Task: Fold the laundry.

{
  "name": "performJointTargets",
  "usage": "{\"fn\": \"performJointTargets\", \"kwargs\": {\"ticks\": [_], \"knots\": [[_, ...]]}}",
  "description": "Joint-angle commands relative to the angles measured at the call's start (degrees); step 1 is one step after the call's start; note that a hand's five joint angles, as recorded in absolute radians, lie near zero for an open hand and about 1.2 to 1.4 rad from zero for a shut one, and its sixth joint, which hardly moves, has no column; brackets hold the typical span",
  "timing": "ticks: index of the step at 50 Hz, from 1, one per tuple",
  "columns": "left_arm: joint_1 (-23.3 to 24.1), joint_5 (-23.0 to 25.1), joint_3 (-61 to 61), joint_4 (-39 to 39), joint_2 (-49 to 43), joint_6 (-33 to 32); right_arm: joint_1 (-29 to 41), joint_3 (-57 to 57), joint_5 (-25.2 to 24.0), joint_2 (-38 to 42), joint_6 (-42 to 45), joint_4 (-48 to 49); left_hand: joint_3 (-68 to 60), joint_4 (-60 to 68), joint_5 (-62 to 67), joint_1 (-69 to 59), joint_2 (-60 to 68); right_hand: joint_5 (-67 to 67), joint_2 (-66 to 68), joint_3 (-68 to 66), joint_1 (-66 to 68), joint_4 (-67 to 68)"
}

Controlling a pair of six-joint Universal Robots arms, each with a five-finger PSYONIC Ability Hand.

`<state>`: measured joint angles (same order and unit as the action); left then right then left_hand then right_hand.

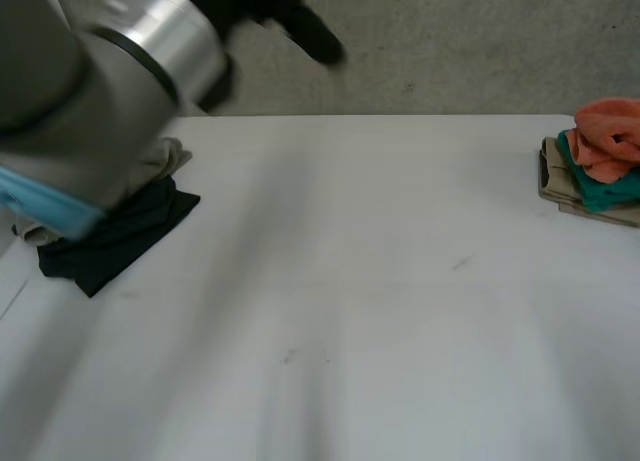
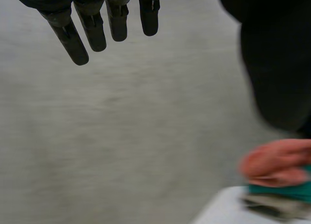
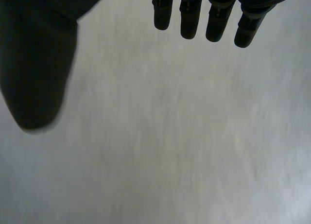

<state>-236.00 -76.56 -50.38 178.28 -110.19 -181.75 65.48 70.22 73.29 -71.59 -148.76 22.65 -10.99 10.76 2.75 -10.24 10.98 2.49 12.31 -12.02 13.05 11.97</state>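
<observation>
The left robot hand [image 2: 92,32] hung open above the grey floor [image 2: 121,136], its fingers straight and spread away from the thumb, holding nothing. The right robot hand [image 3: 216,20] was open too, with straight fingers set apart from the thumb over a plain grey surface [image 3: 170,136]. On the white desk [image 1: 350,301] a crumpled dark cloth [image 1: 125,236] lay near the left edge, partly hidden by the left arm [image 1: 90,71], and a beige cloth [image 1: 172,159] touched its far side. Well apart from these, at the desk's far right corner, sat a stack with an orange cloth [image 1: 608,131] on top, a teal cloth [image 1: 600,189] beneath it and a tan cloth [image 1: 555,176] lowest.
</observation>
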Motion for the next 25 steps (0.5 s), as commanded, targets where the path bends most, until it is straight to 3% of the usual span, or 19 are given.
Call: {"fn": "performJointTargets", "kwargs": {"ticks": [1,4,7,8,12,20,25], "knots": [[-14.74,-9.31,3.10,-7.67,0.77,-7.45,20.63,14.14,-1.22,-10.06,-7.51,8.29,-0.40,0.63,-1.35,-1.16,0.41,-2.49,-2.31,2.02,-3.05,-1.97],[-22.64,-11.85,-1.27,-8.56,-0.90,-22.01,30.04,19.50,-1.22,-10.15,-4.88,6.36,-0.74,0.97,-1.02,-1.49,0.75,-2.49,-2.31,2.02,-3.05,-1.97],[-26.43,-12.56,-4.45,-7.16,-3.36,-29.34,35.93,24.68,-1.13,-9.45,-0.23,5.13,-0.91,1.13,-0.85,-1.66,0.91,-2.49,-2.31,2.02,-3.05,-1.97],[-28.80,-12.39,-6.11,-4.72,-5.89,-33.71,36.82,26.09,-0.95,-9.27,0.83,5.21,-1.07,1.30,-0.68,-1.83,1.08,-2.49,-2.31,2.02,-3.05,-1.97],[-33.28,-12.12,-7.80,4.15,-14.40,-40.85,39.28,31.11,-0.69,-6.99,5.32,5.13,-0.91,1.13,-0.85,-1.66,0.91,-2.49,-2.31,2.02,-3.05,-1.97],[-39.10,-7.66,-1.67,15.95,-31.11,-43.86,39.99,35.15,-0.42,-2.15,7.17,4.86,-0.90,1.13,-0.85,-1.66,0.91,-2.49,-2.31,2.02,-3.05,-1.97],[-39.63,-5.10,3.62,15.35,-37.90,-43.16,39.90,37.09,-0.78,-2.07,7.17,4.95,-6.76,6.99,5.00,-7.51,6.77,-2.49,-2.31,2.02,-3.05,-1.97]]}}
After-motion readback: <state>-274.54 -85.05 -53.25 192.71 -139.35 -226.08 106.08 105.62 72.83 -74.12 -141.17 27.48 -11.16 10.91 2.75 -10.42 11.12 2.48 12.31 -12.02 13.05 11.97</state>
